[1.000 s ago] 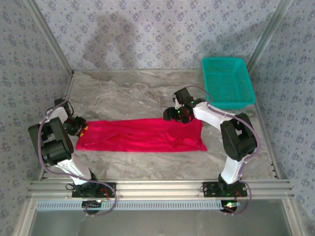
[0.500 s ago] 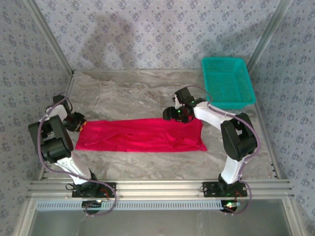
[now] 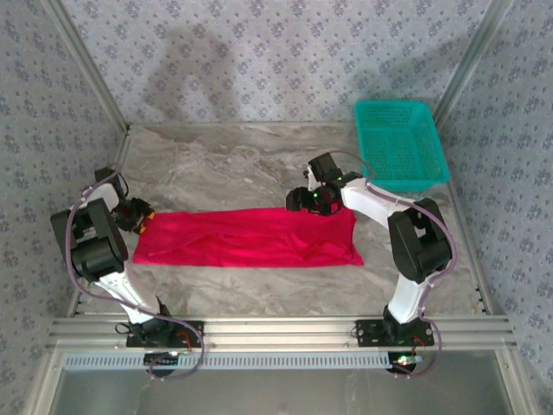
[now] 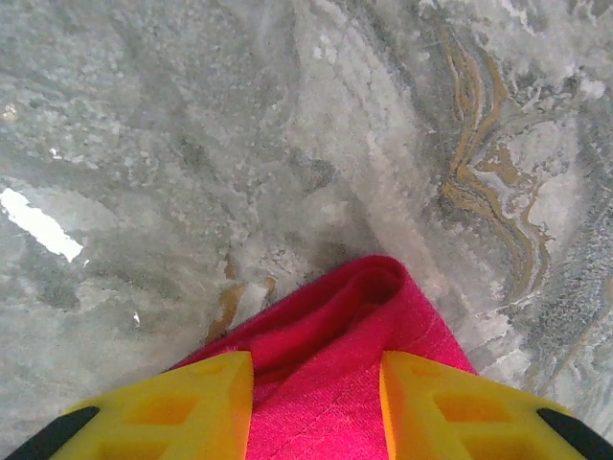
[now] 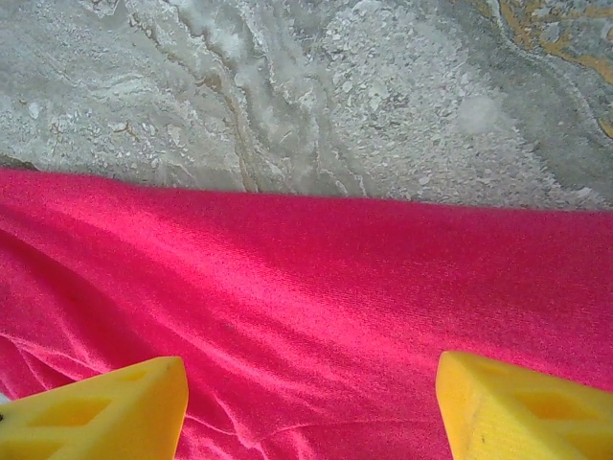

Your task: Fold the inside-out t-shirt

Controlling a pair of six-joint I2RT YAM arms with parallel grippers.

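Crimson cloth, one item: the inside-out t-shirt [image 3: 251, 238] lies flat as a long band across the near-middle of the grey marble-patterned table [image 3: 225, 164], running from the left arm's side to just in front of the right arm, its surface lightly creased. Left gripper [image 3: 141, 216] sits low at the band's left end; from the left wrist camera its yellow fingers [image 4: 187, 402] stand apart on either side of a rolled corner of the red cloth, which lies on the table between them. No pinch is apparent. Right gripper [image 3: 304, 201] sits over the shirt's far edge near the right end; from the right wrist camera its two yellow fingers [image 5: 105, 407] are spread wide with smooth red cloth spanning the gap beneath them and bare marble beyond the hem. Whether the tips touch the cloth cannot be told. Teal plastic mesh basket [image 3: 390, 105] stands at the far right corner of the table, well apart from the shirt and just behind the right arm's wrist.
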